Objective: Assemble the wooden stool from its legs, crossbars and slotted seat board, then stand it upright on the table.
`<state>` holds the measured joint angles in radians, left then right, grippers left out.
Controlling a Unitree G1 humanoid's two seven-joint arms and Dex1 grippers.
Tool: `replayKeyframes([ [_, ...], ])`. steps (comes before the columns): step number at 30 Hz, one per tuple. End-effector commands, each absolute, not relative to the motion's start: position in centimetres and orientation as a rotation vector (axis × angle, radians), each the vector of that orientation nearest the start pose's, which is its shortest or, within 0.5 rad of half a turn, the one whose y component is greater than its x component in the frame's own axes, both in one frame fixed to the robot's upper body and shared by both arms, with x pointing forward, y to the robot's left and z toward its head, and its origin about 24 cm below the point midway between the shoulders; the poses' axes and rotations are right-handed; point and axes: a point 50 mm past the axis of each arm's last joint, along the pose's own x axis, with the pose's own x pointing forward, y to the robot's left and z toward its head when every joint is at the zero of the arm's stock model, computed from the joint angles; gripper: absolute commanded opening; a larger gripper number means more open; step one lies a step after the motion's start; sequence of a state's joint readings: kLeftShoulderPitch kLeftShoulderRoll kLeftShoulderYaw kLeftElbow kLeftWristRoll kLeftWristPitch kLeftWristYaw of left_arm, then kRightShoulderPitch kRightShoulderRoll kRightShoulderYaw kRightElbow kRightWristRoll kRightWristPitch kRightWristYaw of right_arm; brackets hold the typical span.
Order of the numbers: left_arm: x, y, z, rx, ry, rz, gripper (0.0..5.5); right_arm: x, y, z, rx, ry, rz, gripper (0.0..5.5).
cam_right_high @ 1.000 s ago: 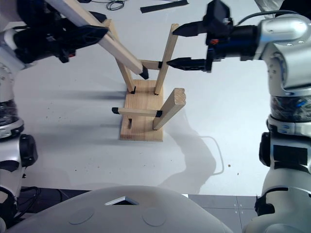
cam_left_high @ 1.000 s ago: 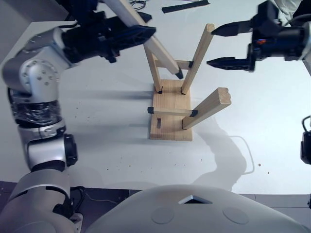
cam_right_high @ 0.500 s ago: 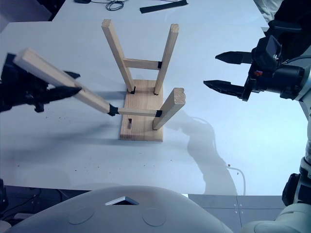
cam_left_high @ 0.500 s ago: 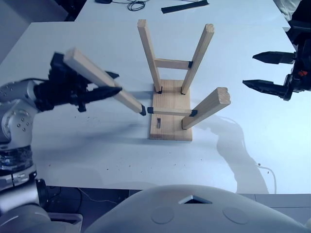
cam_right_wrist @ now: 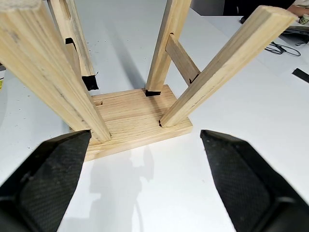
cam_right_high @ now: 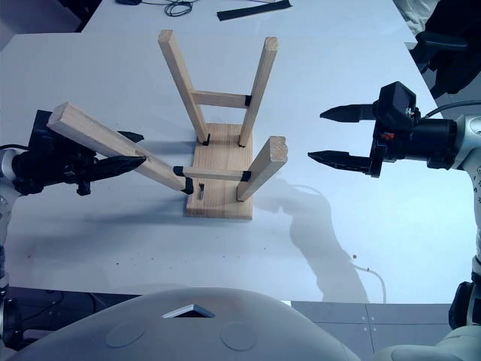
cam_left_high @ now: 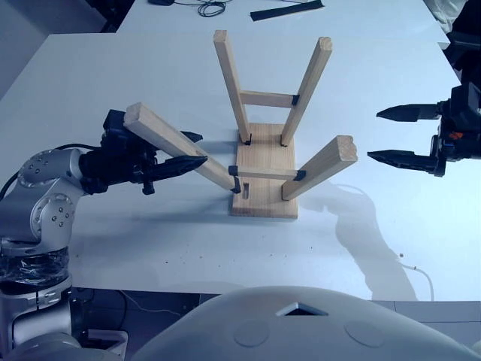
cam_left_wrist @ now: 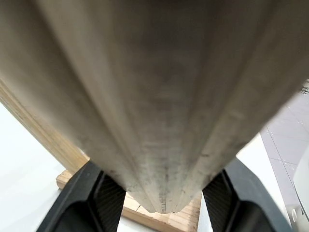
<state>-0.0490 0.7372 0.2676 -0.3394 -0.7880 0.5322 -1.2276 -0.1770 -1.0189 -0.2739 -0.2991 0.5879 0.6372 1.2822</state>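
The slotted seat board (cam_left_high: 263,201) lies flat on the white table. Two legs (cam_left_high: 230,84) stand upright at its far end, joined by a crossbar (cam_left_high: 266,98). A third leg (cam_left_high: 322,165) leans outward at the near right, with a second crossbar (cam_left_high: 267,174) running left from it. My left gripper (cam_left_high: 197,149) is shut on the fourth leg (cam_left_high: 161,134), held slanted with its lower end (cam_left_high: 234,184) at the board's near-left slot. That leg (cam_left_wrist: 164,96) sits between the black fingers (cam_left_wrist: 82,203). My right gripper (cam_left_high: 374,135) hangs open, right of the stool, holding nothing.
Black cables (cam_left_high: 203,7) and a black strip (cam_left_high: 285,10) lie at the table's far edge. The shadow of my right arm's cable (cam_left_high: 421,274) curls near the front right edge. Bare tabletop surrounds the stool on the left, front and right.
My left arm swung the held leg down from above the stool and brought its lower end to the board's near-left slot. My right gripper drew back from the far right leg, still open.
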Motion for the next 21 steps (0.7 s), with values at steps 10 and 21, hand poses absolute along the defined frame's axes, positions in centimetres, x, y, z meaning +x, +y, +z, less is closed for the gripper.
replayKeyframes([
  [10,21.3,20.7,14.0,0.004,0.071,-1.304,2.04,23.5,-24.4,20.9,-0.378,0.299,1.213,4.17],
  [21,21.5,20.4,13.4,0.085,0.098,-1.345,2.04,23.1,-24.1,20.4,-0.389,0.315,1.237,4.17],
])
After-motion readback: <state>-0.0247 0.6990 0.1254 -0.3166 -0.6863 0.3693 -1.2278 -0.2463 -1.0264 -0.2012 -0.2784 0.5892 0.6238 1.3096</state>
